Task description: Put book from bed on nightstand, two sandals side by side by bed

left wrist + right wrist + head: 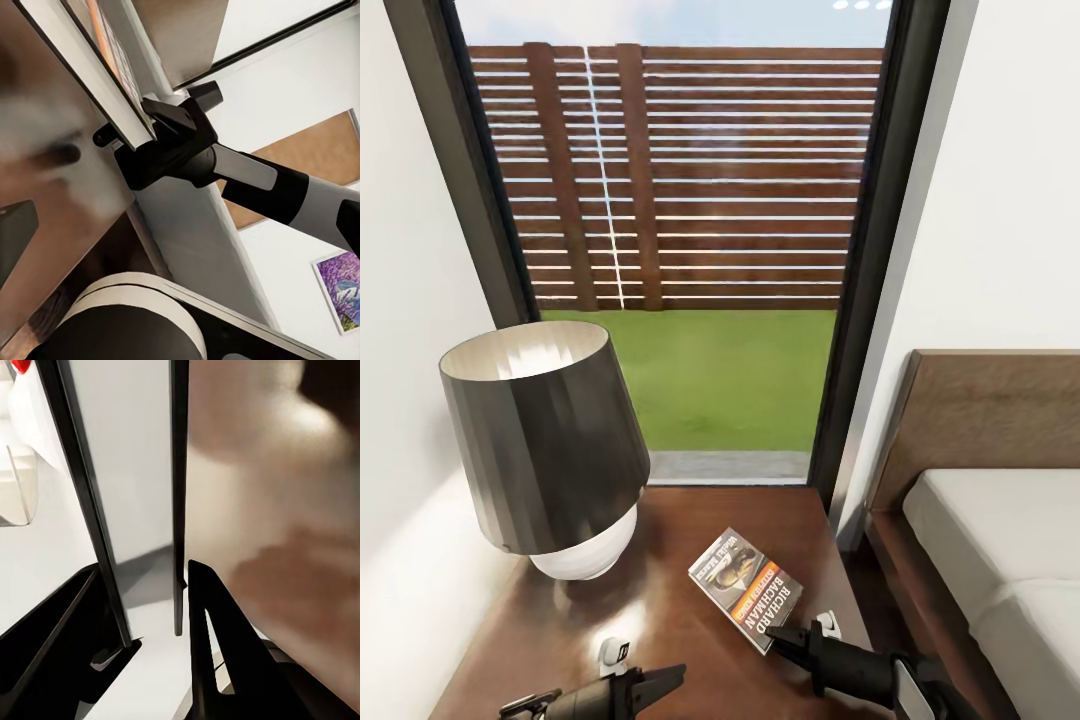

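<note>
The book is held, cover up, just above the glossy dark-brown nightstand, which serves here as the bench, in the right gripper, whose dark fingers hold the book's near edge. In the left wrist view the same right gripper has its fingers set against the book's pale page edge, one above and one below, so they are closed on the book. In the right wrist view two dark fingers stand apart, with the book between them, its thick pale page block between two dark covers. The left gripper sits low over the near part of the bench, well to the side of the book; its fingers taper to a point, and whether they are spread or closed cannot be told. Beyond the left fingers stands a lamp with a dark shade and a white base. To the outer side of the right fingers lies the bed, with white mattress and wooden headboard. Behind the bench a tall dark-framed window shows grass and a slatted fence.
</note>
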Available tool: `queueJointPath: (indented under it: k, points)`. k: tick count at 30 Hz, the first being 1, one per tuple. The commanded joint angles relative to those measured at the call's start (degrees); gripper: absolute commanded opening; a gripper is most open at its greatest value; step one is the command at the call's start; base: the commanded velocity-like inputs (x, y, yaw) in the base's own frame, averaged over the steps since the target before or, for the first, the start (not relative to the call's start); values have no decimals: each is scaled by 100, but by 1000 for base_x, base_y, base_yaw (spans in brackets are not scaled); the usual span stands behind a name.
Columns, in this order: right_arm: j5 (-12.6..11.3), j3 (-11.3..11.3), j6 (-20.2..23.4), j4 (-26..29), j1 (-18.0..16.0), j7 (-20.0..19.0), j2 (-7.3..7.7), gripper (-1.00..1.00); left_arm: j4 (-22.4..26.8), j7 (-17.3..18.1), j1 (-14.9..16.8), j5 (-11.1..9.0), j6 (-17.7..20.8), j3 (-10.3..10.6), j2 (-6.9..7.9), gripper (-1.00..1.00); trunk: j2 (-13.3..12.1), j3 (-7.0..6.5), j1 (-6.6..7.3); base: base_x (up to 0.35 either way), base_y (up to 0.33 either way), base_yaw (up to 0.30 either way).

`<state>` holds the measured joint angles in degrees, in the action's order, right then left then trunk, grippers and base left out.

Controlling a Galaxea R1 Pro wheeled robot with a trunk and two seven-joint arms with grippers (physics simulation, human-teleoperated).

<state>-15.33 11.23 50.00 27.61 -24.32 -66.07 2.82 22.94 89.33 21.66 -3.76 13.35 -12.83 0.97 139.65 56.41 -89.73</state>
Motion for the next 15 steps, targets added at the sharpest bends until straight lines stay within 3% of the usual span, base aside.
queueJointPath:
  k: [1,2,15]
  points:
    - [-5,11,27,-1,-3,-11,-1,-100,0,23,1,7,62,-9,-1,100,2,5,1,0,0,0]
    - [-5,11,27,-1,-3,-11,-1,100,0,23,-1,7,62,-9,-1,100,2,5,1,0,0,0]
    - [-5,11,27,-1,-3,-27,4,100,0,23,0,7,60,-9,-1,100,2,5,1,0,0,0]
